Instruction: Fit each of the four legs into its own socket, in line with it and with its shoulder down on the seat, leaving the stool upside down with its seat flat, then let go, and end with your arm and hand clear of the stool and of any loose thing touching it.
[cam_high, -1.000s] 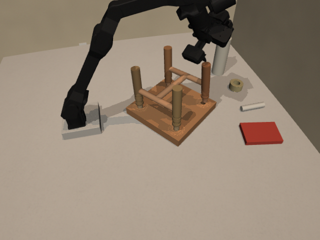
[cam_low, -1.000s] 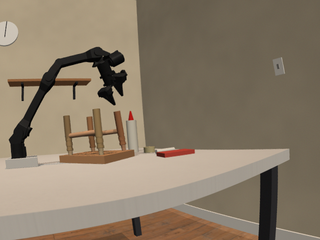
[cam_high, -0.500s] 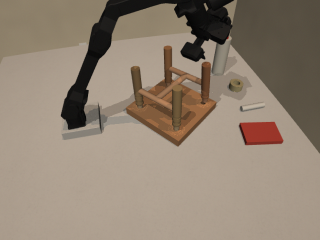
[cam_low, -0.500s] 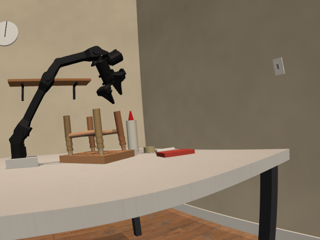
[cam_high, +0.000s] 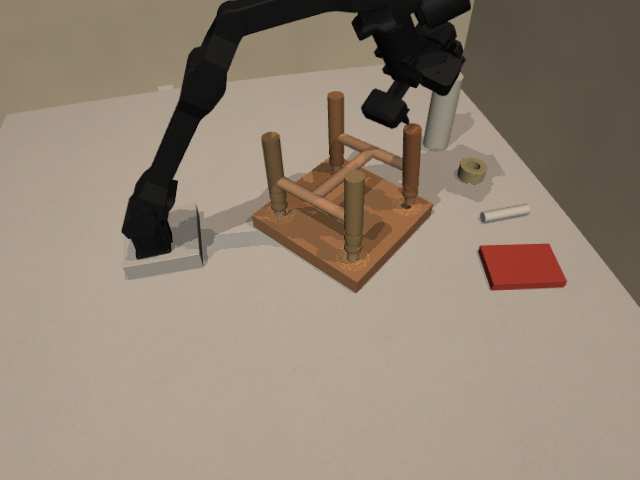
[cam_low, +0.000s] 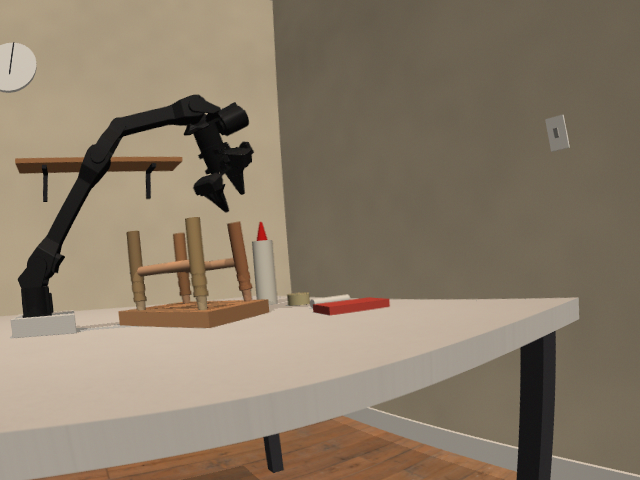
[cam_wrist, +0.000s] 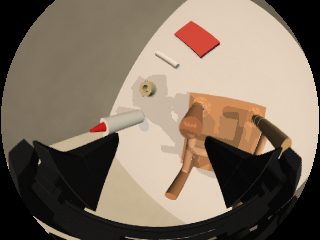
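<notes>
The stool stands upside down with its square wooden seat (cam_high: 385, 242) (cam_low: 227, 312) (cam_wrist: 235, 112) flat on the table. Its four legs stand upright in the corner sockets: the front leg (cam_high: 354, 206) (cam_low: 194, 253), the left leg (cam_high: 272, 165) (cam_low: 134, 263), the back leg (cam_high: 335, 124) (cam_low: 180, 258) and the darker right leg (cam_high: 412, 160) (cam_low: 237, 253) (cam_wrist: 191, 125). An H-shaped stretcher (cam_high: 330, 183) (cam_low: 170, 267) runs between them. My gripper (cam_high: 422, 108) (cam_low: 233, 200) (cam_wrist: 163, 139) is open and empty. It hangs above the right leg's top and touches nothing.
A white glue bottle with a red tip (cam_high: 442, 118) (cam_low: 264, 273) (cam_wrist: 122, 121) stands just behind the right leg. A tape ring (cam_high: 471, 170) (cam_wrist: 146, 88), a white rod (cam_high: 505, 212) (cam_wrist: 167, 59) and a red block (cam_high: 522, 266) (cam_low: 351, 305) (cam_wrist: 197, 38) lie right of the stool. The arm's base (cam_high: 162, 258) is on the left.
</notes>
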